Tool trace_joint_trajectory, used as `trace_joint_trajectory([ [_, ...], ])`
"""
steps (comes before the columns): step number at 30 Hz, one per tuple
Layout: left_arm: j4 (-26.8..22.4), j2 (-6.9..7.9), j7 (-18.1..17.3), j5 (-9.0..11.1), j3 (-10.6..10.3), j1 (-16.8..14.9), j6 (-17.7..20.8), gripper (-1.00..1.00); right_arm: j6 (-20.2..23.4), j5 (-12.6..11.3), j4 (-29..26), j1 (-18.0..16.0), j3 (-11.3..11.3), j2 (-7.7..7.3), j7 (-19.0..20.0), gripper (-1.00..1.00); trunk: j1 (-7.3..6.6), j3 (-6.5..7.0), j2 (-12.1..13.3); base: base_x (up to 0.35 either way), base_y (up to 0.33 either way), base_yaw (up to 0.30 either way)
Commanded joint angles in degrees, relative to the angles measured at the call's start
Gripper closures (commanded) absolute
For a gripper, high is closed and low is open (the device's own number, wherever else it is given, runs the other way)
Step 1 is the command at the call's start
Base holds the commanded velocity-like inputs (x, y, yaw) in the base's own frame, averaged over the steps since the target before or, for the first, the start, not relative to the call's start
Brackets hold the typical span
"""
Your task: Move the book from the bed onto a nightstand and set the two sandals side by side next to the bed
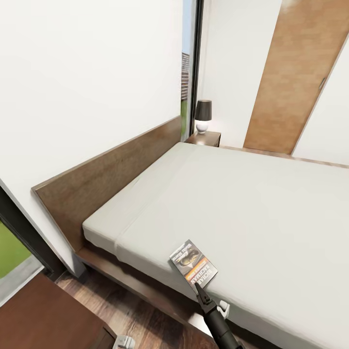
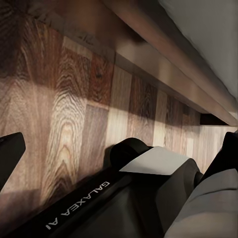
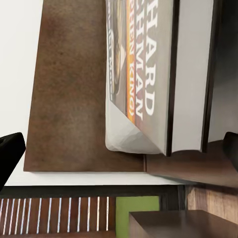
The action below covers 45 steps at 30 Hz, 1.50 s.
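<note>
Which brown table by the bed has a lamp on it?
The small nightstand at the far corner of the bed, by the window. A lamp with a dark shade stands on it. The brown top near the robot shows no lamp.

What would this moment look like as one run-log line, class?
phase: reaching for book | book: on bed near its edge | right tool: at book's edge, grip unclear | nightstand: beside headboard, holds lamp

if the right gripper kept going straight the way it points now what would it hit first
Most likely the book on the bed. The right gripper points at the book's near edge, right by it; beyond it is the headboard.
</note>
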Motion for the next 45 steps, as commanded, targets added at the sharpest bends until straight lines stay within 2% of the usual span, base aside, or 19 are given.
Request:
trace_joint_trajectory([
  [1,0.0,0.01,-0.2,0.4,0.0,0.0,0.6,-1.0,0.0,0.3,0.0,0.0,-0.4,0.03,0.2,-1.0,-0.01,-0.05,0.0,0.0,0.0,0.0],
  [26,0.0,0.0,-0.3,0.4,0.0,0.0,0.5,-1.0,-0.2,0.3,0.0,0.0,-0.4,0.03,0.2,-1.0,-0.01,-0.05,0.0,0.017,-0.016,0.0],
  [27,0.0,0.0,-0.3,0.4,0.0,0.0,0.5,-1.0,-0.2,0.3,0.0,0.0,-0.4,0.03,0.2,1.0,-0.01,-0.05,0.0,0.0,0.0,0.0],
  [45,0.0,0.01,-0.3,0.4,0.0,0.0,0.6,-1.0,0.6,0.3,0.1,0.0,-0.4,0.03,0.1,1.0,-0.01,-0.05,0.0,0.0,0.0,0.0],
])
